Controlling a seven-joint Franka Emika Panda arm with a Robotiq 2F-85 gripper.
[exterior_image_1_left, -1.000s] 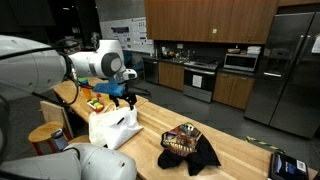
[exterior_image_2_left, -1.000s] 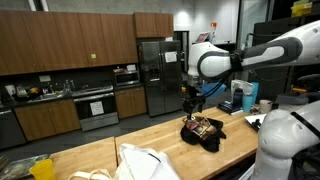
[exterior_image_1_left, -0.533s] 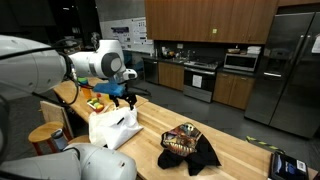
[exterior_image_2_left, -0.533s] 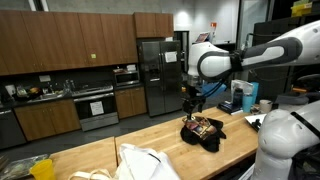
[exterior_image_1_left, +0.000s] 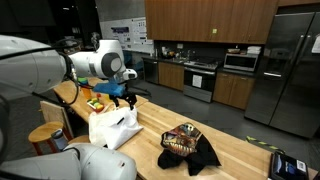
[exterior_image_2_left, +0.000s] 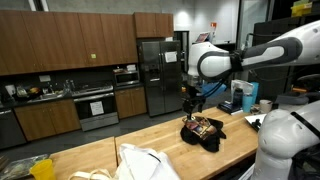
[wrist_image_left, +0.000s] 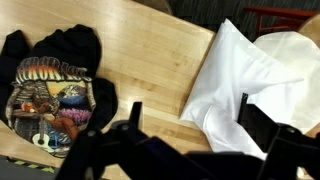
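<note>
Cloth, white and crumpled, lies on the left part of the tabletop in an exterior view, just beneath the tool. The tool hangs above it, fingers spread wide and holding nothing. Further right, a black printed shirt lies apart from the cloth.

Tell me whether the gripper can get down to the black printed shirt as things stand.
Probably yes. The gripper hangs open above the wooden counter. The black printed shirt lies uncovered to one side, apart from the white cloth, and nothing shows in between.
</note>
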